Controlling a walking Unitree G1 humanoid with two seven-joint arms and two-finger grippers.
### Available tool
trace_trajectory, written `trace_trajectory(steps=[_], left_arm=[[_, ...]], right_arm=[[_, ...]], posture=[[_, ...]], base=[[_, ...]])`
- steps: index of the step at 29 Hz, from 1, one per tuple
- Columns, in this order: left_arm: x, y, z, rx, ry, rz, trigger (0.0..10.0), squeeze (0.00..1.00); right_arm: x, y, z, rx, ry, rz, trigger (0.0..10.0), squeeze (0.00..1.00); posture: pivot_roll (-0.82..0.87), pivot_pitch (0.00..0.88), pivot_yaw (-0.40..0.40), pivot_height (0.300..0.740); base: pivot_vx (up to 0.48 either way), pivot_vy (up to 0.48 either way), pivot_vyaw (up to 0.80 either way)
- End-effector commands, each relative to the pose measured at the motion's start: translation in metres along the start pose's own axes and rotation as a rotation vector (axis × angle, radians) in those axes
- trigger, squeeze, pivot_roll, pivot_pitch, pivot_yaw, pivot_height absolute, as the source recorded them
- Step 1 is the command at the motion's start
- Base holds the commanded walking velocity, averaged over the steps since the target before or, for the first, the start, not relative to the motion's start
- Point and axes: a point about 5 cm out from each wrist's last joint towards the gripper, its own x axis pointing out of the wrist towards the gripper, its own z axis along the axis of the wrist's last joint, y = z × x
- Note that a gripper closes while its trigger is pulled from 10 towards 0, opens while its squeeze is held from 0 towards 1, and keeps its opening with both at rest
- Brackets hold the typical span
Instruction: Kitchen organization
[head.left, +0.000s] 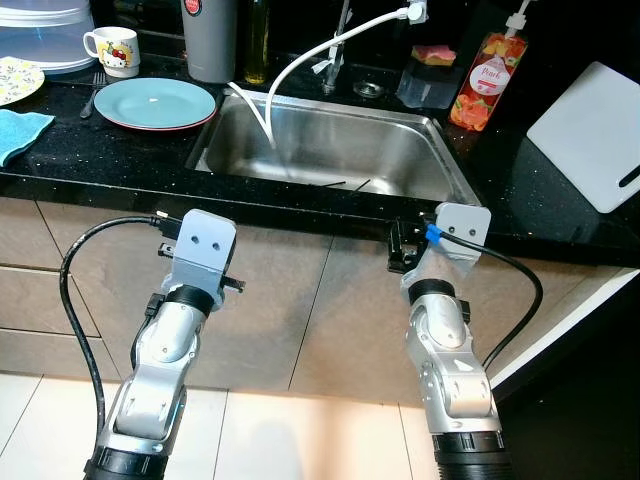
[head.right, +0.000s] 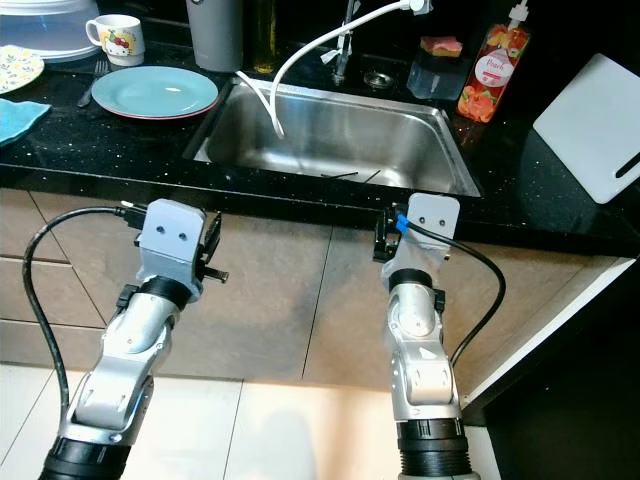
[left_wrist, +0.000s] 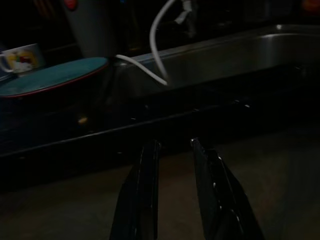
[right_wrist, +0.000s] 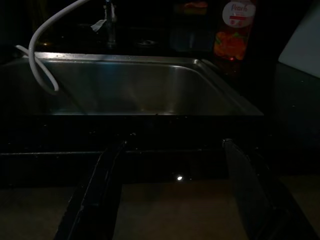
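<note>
Both silver arms are raised in front of the black speckled stone counter (head.left: 90, 175), grippers slightly above the level of its front edge, so the step in hand seems to be an approach: the robot would do well to keep the grippers clear of that edge while reaching for the round teal plate with a red rim (head.left: 155, 103), which lies left of the rectangular stainless steel sink (head.left: 330, 145). The left gripper (left_wrist: 172, 150) holds its fingers narrowly apart around nothing. The right gripper (right_wrist: 172, 145) holds its fingers wide apart, apparently empty in the dark view.

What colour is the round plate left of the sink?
Light blue round plate with a red rim, clearest in left eye view.
</note>
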Motion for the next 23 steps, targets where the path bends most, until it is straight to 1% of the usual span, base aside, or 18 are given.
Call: trace_trajectory(steps=[1, 7, 15, 23], left_arm=[[0.0026, -0.0091, 0.0028, 0.006, -0.022, -0.040, 10.0, 0.00], [0.0047, -0.0051, 0.0007, -0.004, -0.013, -0.020, 10.0, 0.00], [0.0026, -0.0091, -0.0002, -0.006, -0.012, -0.039, 10.0, 0.00], [0.0005, -0.0084, -0.0022, -0.012, -0.003, -0.023, 10.0, 0.00]], right_arm=[[0.0011, -0.0053, -0.0011, -0.002, -0.001, -0.027, 10.0, 0.00], [-0.0019, -0.0007, -0.0024, 0.004, 0.001, -0.017, 10.0, 0.00], [-0.0041, -0.0032, -0.0037, 0.012, 0.005, -0.037, 10.0, 0.00], [-0.0055, -0.0026, -0.0036, 0.009, 0.012, -0.027, 10.0, 0.00]], posture=[[0.23, 0.000, -0.117, 0.740], [0.22, 0.000, -0.112, 0.740], [0.22, 0.000, -0.100, 0.740], [0.21, 0.000, -0.125, 0.740]], base=[[0.000, 0.000, 0.00], [0.000, 0.000, 0.00], [0.000, 0.000, 0.00], [0.000, 0.000, 0.00]])
